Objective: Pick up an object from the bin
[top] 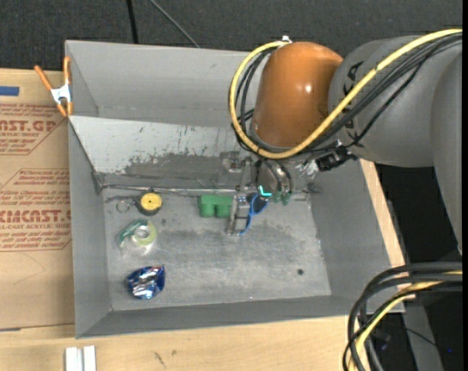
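My gripper (pixel 238 216) reaches down to the bin floor near the middle, just below the orange wrist cover. A small green block (pixel 212 205) lies right beside it on its left, touching or nearly so. A small blue piece (pixel 254 205) shows at the gripper's right side; whether it is a loose thing or held I cannot tell.
A yellow disc (pixel 150 202) lies at the left near the back wall. Below it sits a clear tape roll (pixel 138 236), and a crumpled blue wrapper (pixel 145 281) lies at the front left. The arm and its cables cover the bin's back right.
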Robot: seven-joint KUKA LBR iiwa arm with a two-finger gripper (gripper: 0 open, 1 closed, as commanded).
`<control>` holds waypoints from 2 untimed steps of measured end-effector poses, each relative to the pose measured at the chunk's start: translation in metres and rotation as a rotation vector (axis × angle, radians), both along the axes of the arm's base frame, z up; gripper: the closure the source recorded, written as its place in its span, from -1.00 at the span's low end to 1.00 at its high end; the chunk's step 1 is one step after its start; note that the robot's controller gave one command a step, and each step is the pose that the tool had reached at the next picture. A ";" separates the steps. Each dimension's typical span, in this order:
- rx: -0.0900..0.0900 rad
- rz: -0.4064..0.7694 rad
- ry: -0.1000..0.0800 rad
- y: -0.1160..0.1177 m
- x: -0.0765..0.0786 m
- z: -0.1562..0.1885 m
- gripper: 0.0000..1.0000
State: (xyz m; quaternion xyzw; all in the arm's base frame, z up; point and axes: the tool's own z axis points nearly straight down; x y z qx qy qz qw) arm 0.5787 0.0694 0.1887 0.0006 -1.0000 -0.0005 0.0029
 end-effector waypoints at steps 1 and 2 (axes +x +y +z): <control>0.001 0.047 -0.019 -0.019 0.016 -0.119 -1.00; 0.002 0.047 -0.022 -0.018 0.018 -0.114 1.00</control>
